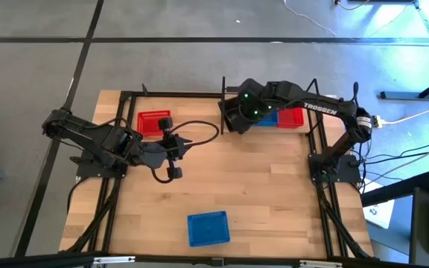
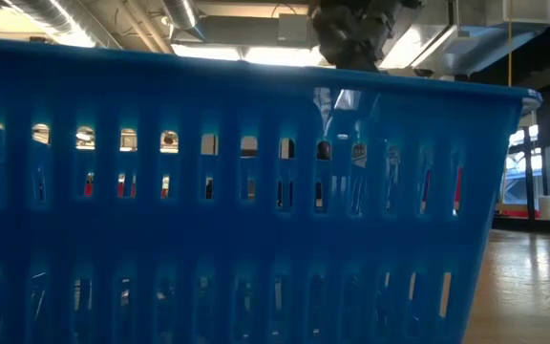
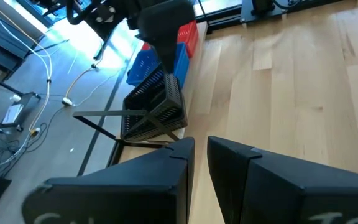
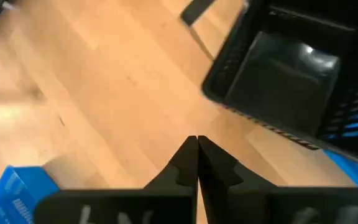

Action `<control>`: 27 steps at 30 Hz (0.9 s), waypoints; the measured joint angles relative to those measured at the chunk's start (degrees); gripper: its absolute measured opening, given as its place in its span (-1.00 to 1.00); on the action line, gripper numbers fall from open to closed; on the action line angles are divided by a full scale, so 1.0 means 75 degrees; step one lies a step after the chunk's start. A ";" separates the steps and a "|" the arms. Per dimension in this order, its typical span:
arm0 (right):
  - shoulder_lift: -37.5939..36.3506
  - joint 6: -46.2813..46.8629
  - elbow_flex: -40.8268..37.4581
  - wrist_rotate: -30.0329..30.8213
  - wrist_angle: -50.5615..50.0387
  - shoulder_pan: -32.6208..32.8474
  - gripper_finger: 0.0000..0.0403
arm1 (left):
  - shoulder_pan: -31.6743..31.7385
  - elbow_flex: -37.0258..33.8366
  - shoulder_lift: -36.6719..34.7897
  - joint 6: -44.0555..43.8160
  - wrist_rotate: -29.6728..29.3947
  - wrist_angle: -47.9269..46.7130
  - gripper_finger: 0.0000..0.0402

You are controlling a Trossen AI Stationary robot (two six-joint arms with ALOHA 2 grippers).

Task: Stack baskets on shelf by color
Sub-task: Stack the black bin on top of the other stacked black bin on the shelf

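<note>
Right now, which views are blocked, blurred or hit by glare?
Low view: a blue basket right at the lens fills nearly the whole frame. Right wrist view: soft blur, with a glare patch inside the black basket. Left wrist view: blue light washes the floor beyond the table. High view: clear.

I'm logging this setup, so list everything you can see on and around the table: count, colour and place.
Perforated plastic baskets, red: at least two, one at the shelf's left end, one at its right end.
Perforated plastic baskets, blue: at least two, one loose near the table's front edge, one on the shelf beside the right red one.
Perforated plastic basket, black: one, on the shelf under the right arm.
Black metal-rod shelf: one, along the table's back edge.
Wooden table: one, light.
Left gripper: open, over the table's left half.
Right gripper: shut, empty, by the black basket.
</note>
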 joint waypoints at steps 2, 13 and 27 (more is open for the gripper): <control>0.0000 -0.0013 0.0000 -0.0001 0.0000 0.0081 -0.99 | 0.0029 -0.0002 0.0000 0.0003 -0.0038 0.0000 -0.82; 0.0359 0.0016 0.0006 0.0007 -0.0225 0.0133 -1.00 | 0.0333 -0.0002 0.0000 0.0005 -0.0042 0.0000 -0.82; 0.1055 -0.0189 0.0006 0.1037 -0.0117 0.0106 -1.00 | 0.0335 -0.0002 -0.0003 0.0006 -0.0041 -0.0002 -0.82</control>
